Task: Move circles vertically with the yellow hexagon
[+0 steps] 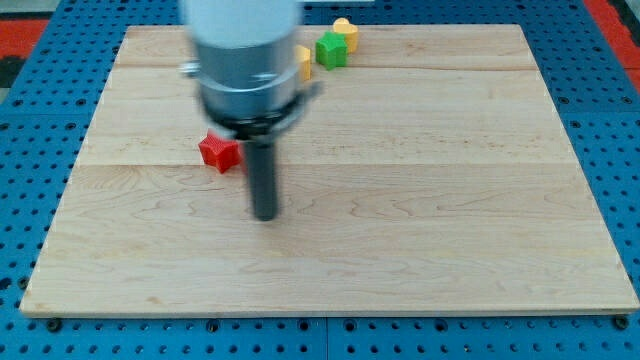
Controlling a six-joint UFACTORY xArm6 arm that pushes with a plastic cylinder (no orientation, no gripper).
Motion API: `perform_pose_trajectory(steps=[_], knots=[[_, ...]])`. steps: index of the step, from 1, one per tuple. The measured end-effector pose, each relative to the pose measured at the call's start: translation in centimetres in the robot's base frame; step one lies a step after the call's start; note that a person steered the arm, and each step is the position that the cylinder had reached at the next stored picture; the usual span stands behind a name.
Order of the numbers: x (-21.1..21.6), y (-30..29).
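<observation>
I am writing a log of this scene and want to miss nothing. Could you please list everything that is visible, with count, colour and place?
red block: one, red, star-like shape, view's left of centre, just left of the rod
green block: one, green, near the view's top edge
yellow block: one, yellow, shape unclear, touching the green block on its upper right
second yellow block: one, yellow, mostly hidden behind the arm, left of the green block
board: one, light wood
perforated base: one, blue, around the board
my tip: one, dark rod end, below and right of the red block, touching no block
</observation>
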State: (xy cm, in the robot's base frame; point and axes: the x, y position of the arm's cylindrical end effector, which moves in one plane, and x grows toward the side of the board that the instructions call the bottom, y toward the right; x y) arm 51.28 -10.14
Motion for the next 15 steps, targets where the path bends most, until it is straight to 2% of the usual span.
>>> perform_pose_trajectory(steps=[1, 2, 3, 4, 5, 6, 8, 9, 10, 11, 12, 13, 14, 15], knots=[[-1.9, -1.0], [-6.1, 3.1], [-9.5, 4.4], [-10.4, 4.4], [-8.3, 0.9], [-12.0, -2.4], [-16.6, 3.6], [-18.1, 4.4], [-16.2, 0.6], [-11.7, 2.8], [-11.5, 5.7], [-13.2, 5.8], [-10.5, 8.9], [-11.4, 12.7]])
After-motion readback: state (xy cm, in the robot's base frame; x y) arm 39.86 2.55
